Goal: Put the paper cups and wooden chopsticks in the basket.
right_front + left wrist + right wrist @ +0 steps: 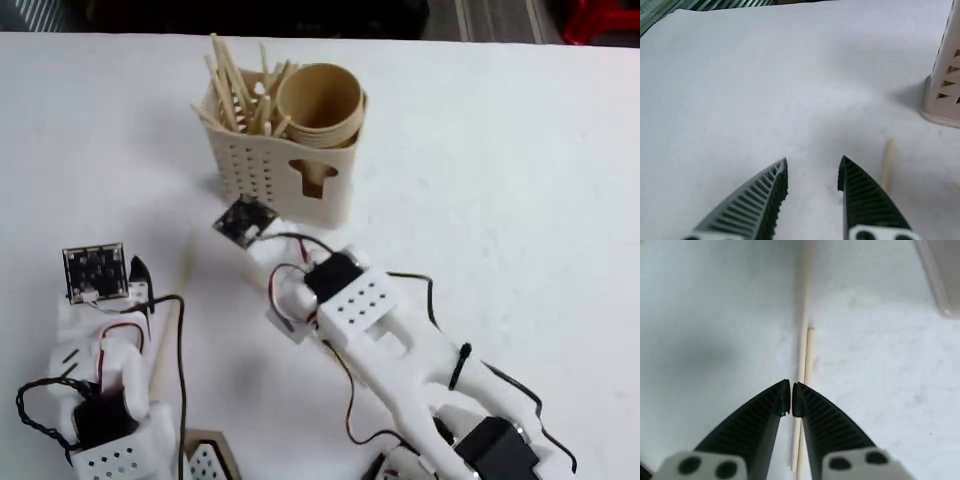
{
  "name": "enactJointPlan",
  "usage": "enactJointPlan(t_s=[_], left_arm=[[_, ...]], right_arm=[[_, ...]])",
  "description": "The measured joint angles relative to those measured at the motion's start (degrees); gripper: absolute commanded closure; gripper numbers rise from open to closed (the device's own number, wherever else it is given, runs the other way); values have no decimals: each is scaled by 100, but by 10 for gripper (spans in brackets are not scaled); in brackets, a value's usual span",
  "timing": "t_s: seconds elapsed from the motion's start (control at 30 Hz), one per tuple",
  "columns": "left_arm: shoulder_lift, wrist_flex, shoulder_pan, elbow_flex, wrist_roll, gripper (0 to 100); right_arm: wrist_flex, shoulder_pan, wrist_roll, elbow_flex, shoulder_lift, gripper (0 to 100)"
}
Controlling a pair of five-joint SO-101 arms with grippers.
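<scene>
Right wrist view, says the first: two thin pale wooden chopsticks (809, 355) lie side by side on the white tabletop (715, 315). Their long axis runs straight ahead from under the right claw (791, 392). Its black ribbed tips almost meet, with nothing seen pinched.

And the other arm? asks the second.

The left claw (812, 167) stands partly open, with a pale wooden stick (886, 165) just beside one finger, outside the gap. The cream perforated plastic basket (255, 180) stands farther on, holding stacked tan paper cups (320, 100) and a bundle of sticks (235, 85).

So which is better placed?

Likely the right: it hangs over the pair, and its jaws close across their length. It would need to open and come down.
</scene>
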Motion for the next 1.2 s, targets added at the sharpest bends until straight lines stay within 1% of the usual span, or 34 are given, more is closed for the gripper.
enactJointPlan(t_s=[0.13, 0.2, 0.37, 0.47, 0.53, 0.63, 0.67, 0.7, 0.8, 0.97, 1.2], left_arm=[[0, 0, 0, 0, 0, 823], [0, 0, 0, 0, 0, 823], [0, 0, 0, 0, 0, 823], [0, 0, 0, 0, 0, 823], [0, 0, 0, 0, 0, 823], [0, 0, 0, 0, 0, 823], [0, 0, 0, 0, 0, 823], [0, 0, 0, 0, 0, 823], [0, 0, 0, 0, 0, 823], [0, 0, 0, 0, 0, 823], [0, 0, 0, 0, 0, 823]], right_arm=[[-141, -308, 0, 422, 0, 859], [-387, -334, 0, 633, 132, 836], [-914, -299, 0, 747, 809, 841], [-1152, -62, 0, 738, 1292, 846], [-1275, 53, -9, 659, 1600, 875], [-1284, 141, -9, 475, 2031, 972], [-1284, 158, 18, 378, 2163, 989], [-1240, 167, 97, 273, 2277, 974], [-1064, 193, 369, 35, 2488, 981], [-1020, 88, 651, -35, 2470, 981], [-1029, -229, 686, -149, 1284, 981]])
